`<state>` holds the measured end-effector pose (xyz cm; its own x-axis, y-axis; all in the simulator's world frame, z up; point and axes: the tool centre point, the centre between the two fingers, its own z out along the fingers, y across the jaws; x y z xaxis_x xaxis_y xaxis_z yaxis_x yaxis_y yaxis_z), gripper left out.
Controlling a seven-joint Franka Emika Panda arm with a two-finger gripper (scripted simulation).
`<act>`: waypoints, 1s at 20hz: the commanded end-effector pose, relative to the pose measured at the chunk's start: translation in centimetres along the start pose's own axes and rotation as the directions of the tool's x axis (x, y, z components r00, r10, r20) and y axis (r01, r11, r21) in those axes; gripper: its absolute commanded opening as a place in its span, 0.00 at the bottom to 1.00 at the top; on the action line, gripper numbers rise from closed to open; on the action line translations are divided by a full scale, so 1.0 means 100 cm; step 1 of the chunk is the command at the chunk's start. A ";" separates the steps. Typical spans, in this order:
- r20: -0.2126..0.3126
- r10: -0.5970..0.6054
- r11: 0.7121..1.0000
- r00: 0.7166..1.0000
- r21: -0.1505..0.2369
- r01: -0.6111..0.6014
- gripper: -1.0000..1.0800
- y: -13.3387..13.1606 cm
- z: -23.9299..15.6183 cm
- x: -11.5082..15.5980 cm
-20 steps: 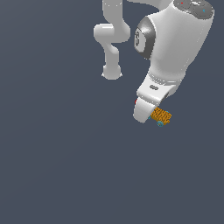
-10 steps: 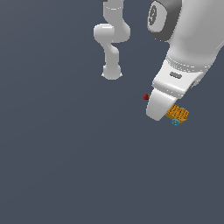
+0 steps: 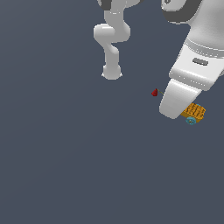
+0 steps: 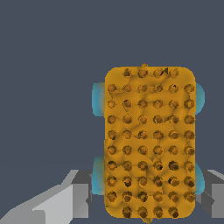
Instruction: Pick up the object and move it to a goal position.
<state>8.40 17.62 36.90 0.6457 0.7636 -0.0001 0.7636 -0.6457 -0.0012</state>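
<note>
exterior view: 1 tool [image 3: 186,114] clamped on 1 orange object [image 3: 194,112], w/ 1 red piece nearby.

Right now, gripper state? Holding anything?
Gripper: fingers sit on either side of the orange studded block, apparently shut on it.

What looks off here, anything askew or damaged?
Nothing stands out. The orange piece sits straight between the jaws, looks intact, and shows teal bits at its sides. In the exterior view it hangs just off the red piece, to that view's right.
</note>
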 end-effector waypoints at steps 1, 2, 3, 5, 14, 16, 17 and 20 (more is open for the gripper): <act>0.000 0.000 1.000 1.000 -0.001 0.000 0.00 0.001 -0.008 0.005; 0.000 0.000 1.000 1.000 -0.001 0.000 0.00 0.002 -0.011 0.007; 0.000 0.000 1.000 1.000 -0.001 0.000 0.00 0.002 -0.013 0.009; 0.000 0.000 1.000 1.000 -0.001 0.000 0.00 0.003 -0.018 0.012; 0.000 0.000 1.000 1.000 -0.001 0.000 0.00 0.006 -0.034 0.023; 0.000 0.000 1.000 1.000 -0.001 0.000 0.00 0.006 -0.035 0.024; 0.000 0.000 1.000 1.000 -0.001 0.000 0.00 0.006 -0.036 0.025; 0.000 0.000 1.000 1.000 -0.001 0.000 0.00 0.007 -0.038 0.026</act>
<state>10.52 19.13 40.51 0.6454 0.7639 -0.0011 0.7639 -0.6454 -0.0008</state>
